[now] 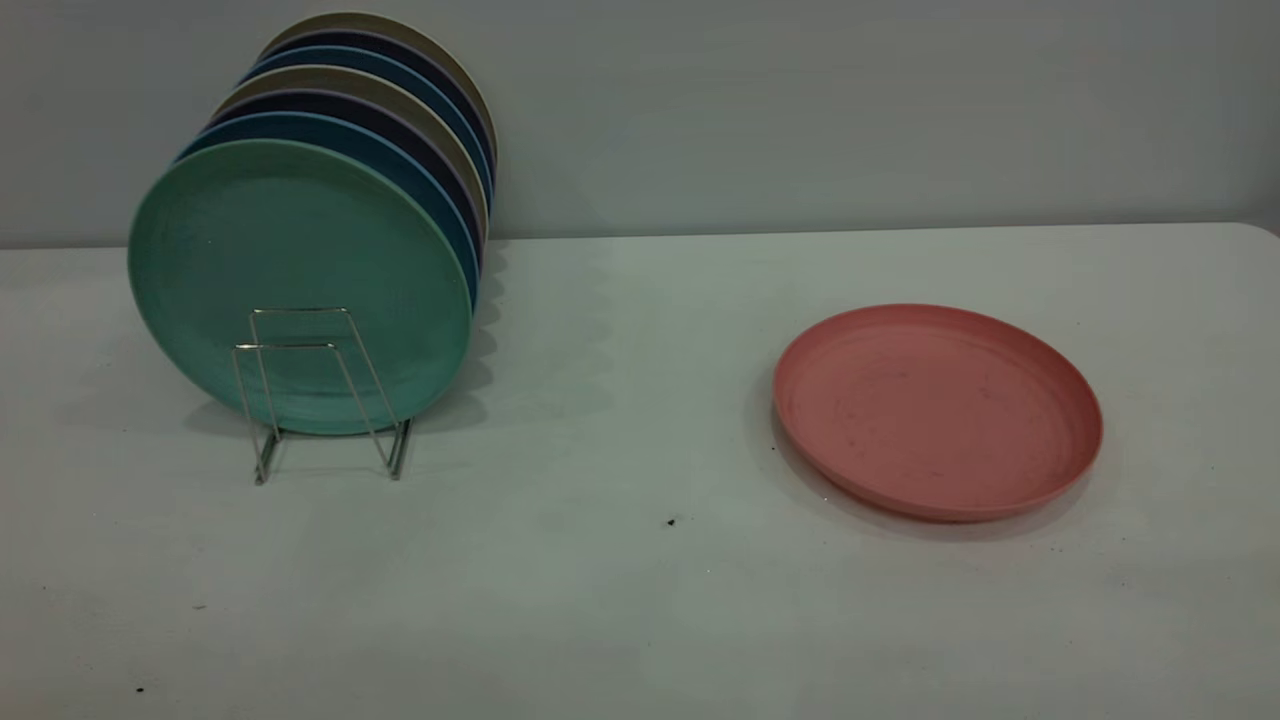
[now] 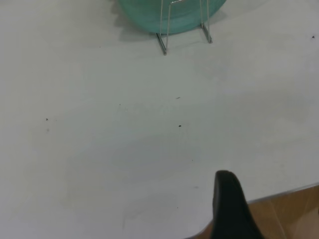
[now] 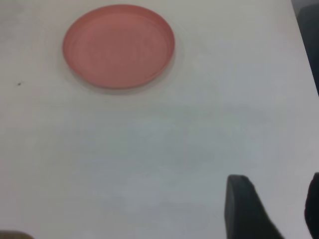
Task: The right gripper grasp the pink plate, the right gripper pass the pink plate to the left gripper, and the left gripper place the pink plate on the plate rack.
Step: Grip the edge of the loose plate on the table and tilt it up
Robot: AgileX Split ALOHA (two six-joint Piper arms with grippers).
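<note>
The pink plate (image 1: 937, 410) lies flat on the white table, right of centre; it also shows in the right wrist view (image 3: 118, 46). The plate rack (image 1: 322, 395) stands at the left, holding several upright plates with a teal-green plate (image 1: 300, 270) at the front. Its wire feet show in the left wrist view (image 2: 164, 35). Neither gripper shows in the exterior view. My right gripper (image 3: 276, 184) is open and empty, well short of the pink plate. My left gripper (image 2: 274, 184) shows one black finger (image 2: 229, 209) with no second one beside it, over the table's edge, far from the rack.
Behind the teal plate stand blue, dark navy and beige plates (image 1: 400, 120). Two front rack loops (image 1: 300, 350) stand in front of the teal plate. The table's edge (image 2: 279, 193) and a wooden floor lie near the left gripper. A grey wall stands behind the table.
</note>
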